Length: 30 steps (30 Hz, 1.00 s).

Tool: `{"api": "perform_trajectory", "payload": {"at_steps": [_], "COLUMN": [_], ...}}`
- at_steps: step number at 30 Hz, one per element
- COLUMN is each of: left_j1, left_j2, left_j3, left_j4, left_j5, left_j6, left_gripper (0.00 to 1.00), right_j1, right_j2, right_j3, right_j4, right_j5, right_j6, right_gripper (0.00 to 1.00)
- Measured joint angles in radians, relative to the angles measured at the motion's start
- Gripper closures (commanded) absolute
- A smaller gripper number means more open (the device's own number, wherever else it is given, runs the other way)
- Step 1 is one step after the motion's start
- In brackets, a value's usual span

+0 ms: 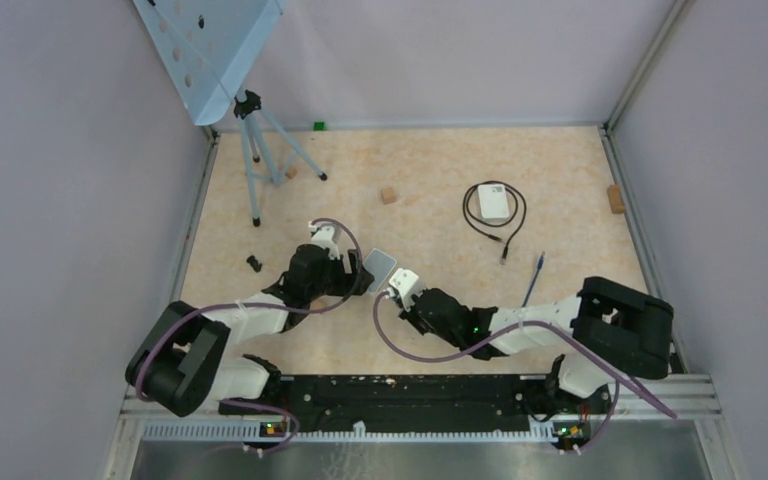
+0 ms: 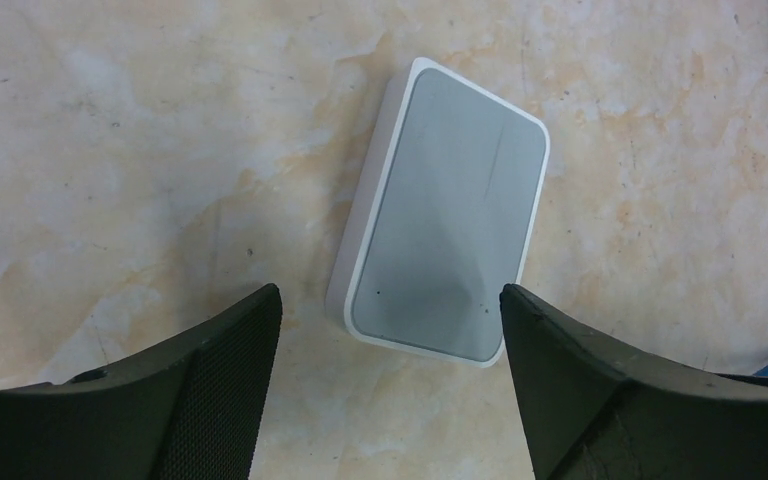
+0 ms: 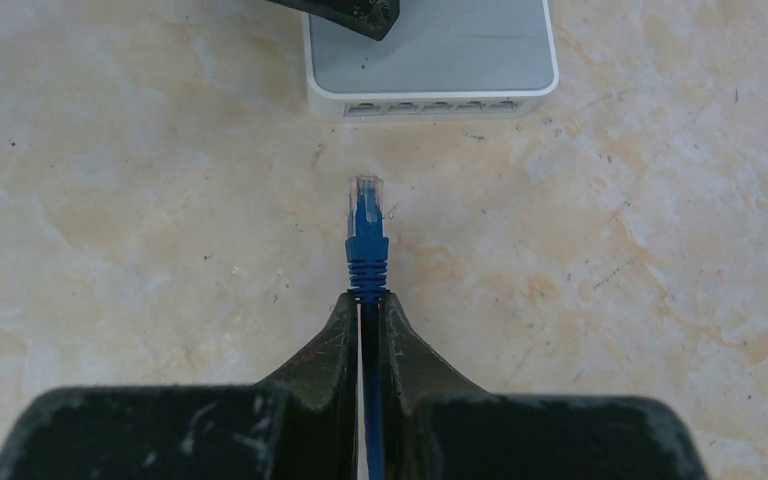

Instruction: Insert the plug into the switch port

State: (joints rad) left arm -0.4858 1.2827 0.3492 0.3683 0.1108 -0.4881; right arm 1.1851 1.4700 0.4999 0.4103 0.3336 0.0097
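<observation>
The right gripper pinches the plug, which points straight at the switch ports, just short of them. The left gripper straddles the switch, fingers spread.

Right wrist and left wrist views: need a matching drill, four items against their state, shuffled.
1 plug
2 switch
3 left tool
4 right tool

A open, straddling the switch's near end
B shut just behind the plug
C lying flat, grey top
D blue, clear tip, short of the ports

Pairs: 1-D, 2-C, 3-A, 4-B
</observation>
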Motion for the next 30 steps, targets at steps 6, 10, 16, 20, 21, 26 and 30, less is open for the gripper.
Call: {"api": "perform_trajectory", "payload": {"at_steps": [6, 10, 16, 20, 21, 26, 30], "left_j1": [0.0, 0.001, 0.001, 0.001, 0.001, 0.001, 0.001], "left_j2": [0.053, 0.077, 0.095, 0.095, 0.095, 0.091, 0.087], "left_j3": [0.004, 0.004, 0.004, 0.004, 0.003, -0.007, -0.013], "left_j4": [0.059, 0.096, 0.121, 0.118, 0.118, 0.126, 0.128], "left_j5": [0.031, 0.047, 0.058, 0.058, 0.06, 0.073, 0.082], "left_j6": [0.016, 0.019, 0.023, 0.023, 0.023, 0.016, 0.011], "left_gripper": [0.19, 0.22, 0.26, 0.28, 0.28, 0.31, 0.34], "right_j1": [0.005, 0.006, 0.006, 0.006, 0.006, 0.006, 0.006], "right_j2": [0.084, 0.119, 0.17, 0.192, 0.196, 0.203, 0.203], "right_j3": [0.025, 0.026, 0.033, 0.043, 0.045, 0.046, 0.046], "right_j4": [0.056, 0.084, 0.126, 0.147, 0.152, 0.175, 0.187], "right_j5": [0.051, 0.074, 0.096, 0.109, 0.111, 0.114, 0.113], "right_j6": [-0.017, -0.04, -0.07, -0.089, -0.095, -0.109, -0.118], "right_gripper": [1.0, 1.0, 1.0, 1.0, 1.0, 1.0, 1.0]}}
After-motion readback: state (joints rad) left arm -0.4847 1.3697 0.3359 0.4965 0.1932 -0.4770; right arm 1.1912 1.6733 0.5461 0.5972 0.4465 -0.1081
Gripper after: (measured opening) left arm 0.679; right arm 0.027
